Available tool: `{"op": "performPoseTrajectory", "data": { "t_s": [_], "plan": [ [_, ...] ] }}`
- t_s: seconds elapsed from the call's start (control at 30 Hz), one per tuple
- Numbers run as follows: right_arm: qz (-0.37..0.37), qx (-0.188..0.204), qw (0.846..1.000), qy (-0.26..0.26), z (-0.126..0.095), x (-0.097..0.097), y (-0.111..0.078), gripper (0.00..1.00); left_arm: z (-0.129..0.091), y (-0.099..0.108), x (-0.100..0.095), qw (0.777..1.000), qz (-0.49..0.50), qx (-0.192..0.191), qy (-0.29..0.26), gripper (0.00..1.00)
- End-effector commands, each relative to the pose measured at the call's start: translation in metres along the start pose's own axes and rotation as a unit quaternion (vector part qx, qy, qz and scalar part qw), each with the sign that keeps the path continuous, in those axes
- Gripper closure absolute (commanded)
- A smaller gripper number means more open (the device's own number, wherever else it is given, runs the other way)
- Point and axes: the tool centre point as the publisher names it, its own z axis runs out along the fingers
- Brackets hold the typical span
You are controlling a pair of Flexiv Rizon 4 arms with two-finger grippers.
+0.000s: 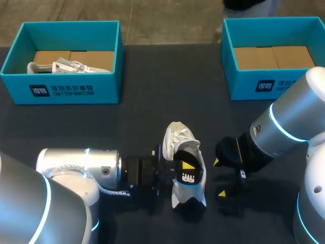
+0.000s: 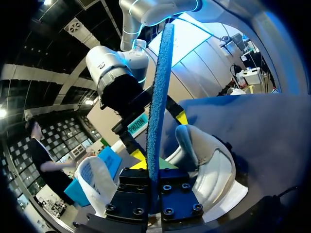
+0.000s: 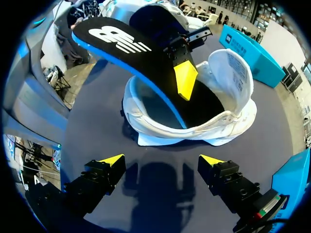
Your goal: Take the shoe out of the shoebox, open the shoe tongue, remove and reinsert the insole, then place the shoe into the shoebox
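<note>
Blue foam edge-on and a black printed face: that is the insole (image 2: 158,97), and my left gripper (image 2: 154,182) is clamped on it, one yellow finger (image 3: 184,77) pressed flat on the black face and the other behind it. The insole arches up from the gripper. Its far end is sunk into the mouth of the white shoe (image 3: 228,111), and the rest stands in the air above the opening. Whether it is coming out or going back in cannot be told from this moment. Either way I judge that the pull or push should run along the length of the shoe, so that the foam slides and does not buckle at the collar.

What looks like the tongue (image 3: 232,68) is folded back out of the opening, which gives the insole room.

My right gripper (image 3: 160,165) hangs wide open and empty just beside the shoe, low over the dark table (image 1: 142,127). The shoe lies loose there between the two grippers and is likely to drag with the insole. The right gripper would do best to close on the shoe's rim or press it down before the left arm works the insole.

At the table's far side stand two teal shoeboxes. The left shoebox (image 1: 66,91) holds another shoe (image 1: 61,66), and the right shoebox (image 1: 264,86) shows only its cardboard floor.
</note>
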Motion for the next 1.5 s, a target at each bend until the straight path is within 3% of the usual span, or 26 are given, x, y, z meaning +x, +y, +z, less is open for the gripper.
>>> {"op": "performPoseTrajectory", "data": {
  "t_s": [0.03,0.9,1.4,1.5],
  "plan": [
    [0.000,0.001,1.000,-0.002,0.001,0.001,0.000,0.00,0.009,0.000,0.002,1.000,0.002,-0.013,-0.001,1.00],
    [0.000,0.001,1.000,-0.002,0.001,0.001,0.000,0.00,0.014,0.026,-0.001,0.998,0.006,-0.058,0.000,1.00],
    [0.000,0.001,1.000,-0.002,0.001,0.001,0.000,0.00,0.009,0.019,0.001,0.998,0.001,-0.055,-0.002,1.00],
    [0.000,0.001,1.000,-0.002,0.001,0.001,0.000,0.00,0.008,0.015,0.002,0.999,0.000,-0.050,-0.001,0.85]
  ]
}}
